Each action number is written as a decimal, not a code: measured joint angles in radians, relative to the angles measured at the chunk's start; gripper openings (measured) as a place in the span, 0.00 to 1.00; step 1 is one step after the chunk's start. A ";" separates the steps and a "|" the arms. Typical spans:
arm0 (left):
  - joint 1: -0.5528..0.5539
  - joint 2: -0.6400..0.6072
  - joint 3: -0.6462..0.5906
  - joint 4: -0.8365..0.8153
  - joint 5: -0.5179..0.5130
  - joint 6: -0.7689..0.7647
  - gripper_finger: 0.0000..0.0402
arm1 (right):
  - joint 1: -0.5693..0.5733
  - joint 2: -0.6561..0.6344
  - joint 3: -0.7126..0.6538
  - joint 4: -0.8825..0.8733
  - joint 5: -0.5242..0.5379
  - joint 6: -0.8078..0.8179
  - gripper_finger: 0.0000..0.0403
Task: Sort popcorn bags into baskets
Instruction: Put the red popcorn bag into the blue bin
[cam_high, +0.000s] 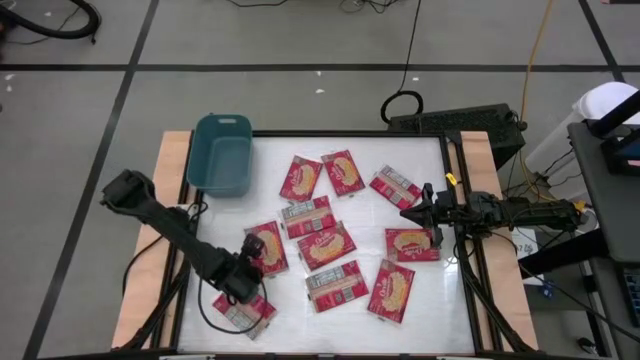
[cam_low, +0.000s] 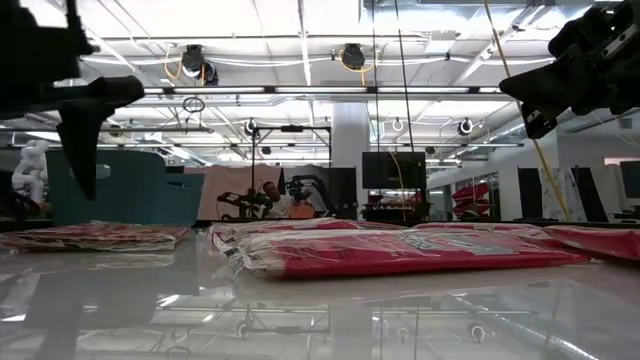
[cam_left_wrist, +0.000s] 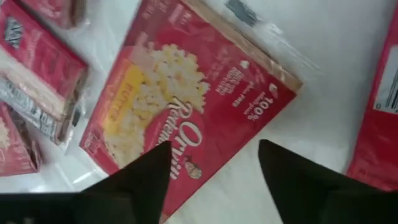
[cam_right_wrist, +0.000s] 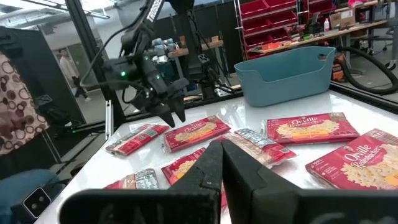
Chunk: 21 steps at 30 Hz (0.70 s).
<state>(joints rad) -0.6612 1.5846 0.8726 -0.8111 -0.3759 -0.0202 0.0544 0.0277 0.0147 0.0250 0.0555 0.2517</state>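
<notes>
Two dark fingers (cam_left_wrist: 146, 180) of the left claw (cam_high: 252, 250) frame the nearest packet: they stand spread apart, holding nothing, directly above a red popcorn bag (cam_left_wrist: 186, 99) lying picture-side up on the white counter (cam_high: 420, 165). That bag lies flat, apart from both fingers, its yellow-orange popcorn picture and white lettering facing upward. Beside it are more red packets, one with its pale label edge showing (cam_left_wrist: 37, 115).

Seen from above, the left claw hangs over the counter's near-left part, above the bag at the left edge of the scattered group. One further packet (cam_high: 245, 312) lies nearer the counter's front edge, partly under the left arm. Other popcorn bags (cam_high: 330, 245) are spread across the counter's middle, some showing the yellow picture, some the white-grey label; several touch or overlap at the centre.

At the counter's right side the right claw (cam_high: 408, 213) is closed, its fingers pressed together with nothing between them, raised above the surface just beside a picture-side-up bag (cam_high: 412, 244). From its wrist camera the closed fingers (cam_right_wrist: 221, 171) point across the packets toward the left arm.

Farthest off, at the counter's back-left corner, stands the teal basket (cam_high: 222, 152); no bag shows inside it. It is well apart from both claws.
</notes>
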 joint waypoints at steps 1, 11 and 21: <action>-0.005 0.011 0.000 -0.002 -0.001 0.000 0.65 | 0.000 0.000 0.000 0.000 0.000 -0.001 0.00; -0.027 0.109 0.001 0.023 -0.111 0.028 0.57 | 0.000 0.000 0.000 0.000 0.000 0.018 0.00; -0.009 0.118 0.000 0.111 -0.141 0.098 0.07 | 0.000 0.022 0.000 0.006 0.020 0.208 0.00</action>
<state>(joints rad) -0.6704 1.7027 0.8726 -0.6999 -0.5172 0.0773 0.0544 0.0493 0.0147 0.0307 0.0759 0.4594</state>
